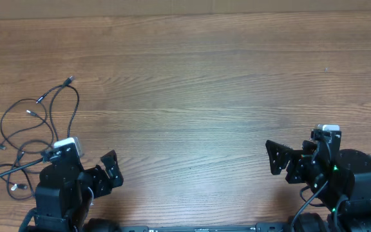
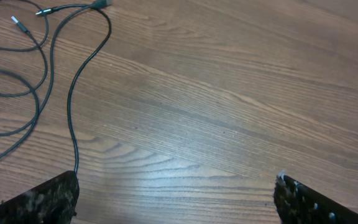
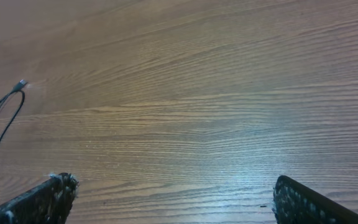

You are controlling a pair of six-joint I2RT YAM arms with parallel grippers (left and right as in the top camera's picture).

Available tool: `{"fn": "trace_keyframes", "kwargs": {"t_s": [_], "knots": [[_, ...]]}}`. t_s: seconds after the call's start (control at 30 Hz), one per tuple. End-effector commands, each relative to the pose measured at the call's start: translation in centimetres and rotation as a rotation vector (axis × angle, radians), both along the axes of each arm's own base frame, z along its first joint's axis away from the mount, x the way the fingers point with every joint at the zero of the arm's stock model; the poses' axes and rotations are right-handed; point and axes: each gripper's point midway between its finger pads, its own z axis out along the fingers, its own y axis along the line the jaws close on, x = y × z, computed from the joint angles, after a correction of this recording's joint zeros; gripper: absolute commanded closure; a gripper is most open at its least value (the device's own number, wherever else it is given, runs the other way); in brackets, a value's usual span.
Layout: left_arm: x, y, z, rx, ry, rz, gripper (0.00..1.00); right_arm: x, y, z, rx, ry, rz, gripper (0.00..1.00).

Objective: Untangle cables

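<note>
While the left pincer point(image 1: 111, 171) and right pincer point(image 1: 277, 159) gape wide and empty, untangling waits.
Cables point(image 1: 36, 132) lie tangled at the worktop's point(image 1: 205, 77) left; next, the left pincer should reach there and pinch one strand.

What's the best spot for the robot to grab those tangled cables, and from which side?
Take the cables by the lone strand on the tangle's right edge, nearest the left gripper. It lies flat and clear of the other loops, so come straight down with open fingers straddling it.
</note>
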Motion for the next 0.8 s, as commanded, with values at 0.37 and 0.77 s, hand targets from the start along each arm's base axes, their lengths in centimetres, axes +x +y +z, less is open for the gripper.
{"fn": "trace_keyframes", "kwargs": {"t_s": [0.37, 0.77], "knots": [[-0.1, 0.3, -0.3, 0.007, 0.009, 0.014, 0.0, -0.3, -0.7, 0.0, -0.048, -0.02, -0.013, 0.0], [-0.1, 0.3, -0.3, 0.007, 0.009, 0.015, 0.0, -0.8, -1.3, 4.2, -0.145, -0.38, 0.011, 0.0]]}}
